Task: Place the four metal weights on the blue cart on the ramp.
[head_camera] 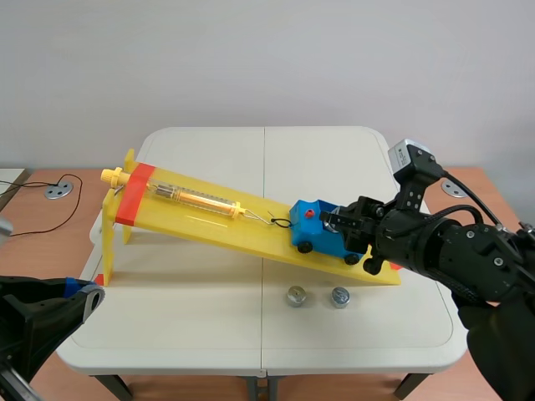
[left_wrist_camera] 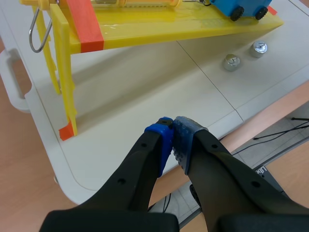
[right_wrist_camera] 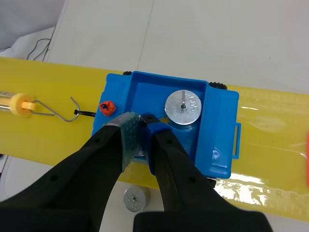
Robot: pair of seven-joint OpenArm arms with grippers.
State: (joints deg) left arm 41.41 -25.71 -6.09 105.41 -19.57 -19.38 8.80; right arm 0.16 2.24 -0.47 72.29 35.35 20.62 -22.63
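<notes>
Right gripper [right_wrist_camera: 141, 130], clamped on what seems the second metal weight [right_wrist_camera: 140, 153], hangs over the blue cart [right_wrist_camera: 219, 125], a seated weight [right_wrist_camera: 183, 107] just ahead; next, release gently.

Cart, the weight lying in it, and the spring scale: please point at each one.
Cart [right_wrist_camera: 219, 125], right wrist view, on its blue side wall.
Weight in cart [right_wrist_camera: 183, 107], right wrist view, on its round top.
Spring scale [head_camera: 196, 199], scene view, on its clear tube.
</notes>
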